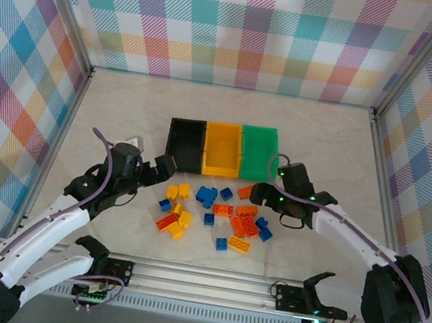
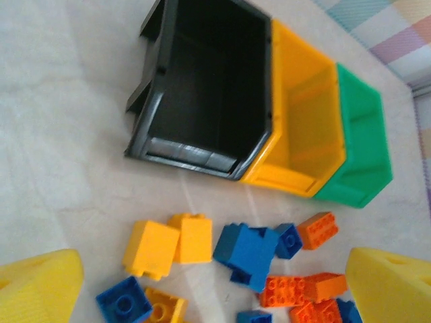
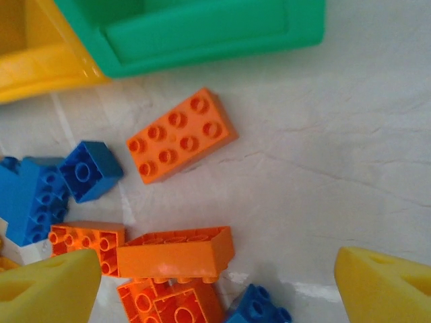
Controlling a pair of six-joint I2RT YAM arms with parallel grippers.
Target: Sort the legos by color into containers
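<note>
The left gripper (image 2: 215,296) hangs with its yellow pads (image 2: 37,289) spread wide and nothing between them but air. It is poised over the left edge of the legos (image 1: 214,215). Two yellow bricks (image 2: 168,245) and a blue brick (image 2: 246,250) lie on the table (image 1: 124,113) just beyond the pads, and just past those stands the black bin (image 2: 202,81).

The right gripper (image 3: 215,289) is equally wide open and grips nothing. Under it lies a cluster of orange bricks (image 3: 176,254), and further out an eight-stud orange brick (image 3: 182,134) rests studs up, just short of the green bin (image 3: 202,33).

The three bins stand touching in a row — the black bin on the left, the yellow-orange bin (image 1: 223,148) in the middle, the green bin on the right. The scattered bricks all lie on the table in front of that row, between the two grippers.
</note>
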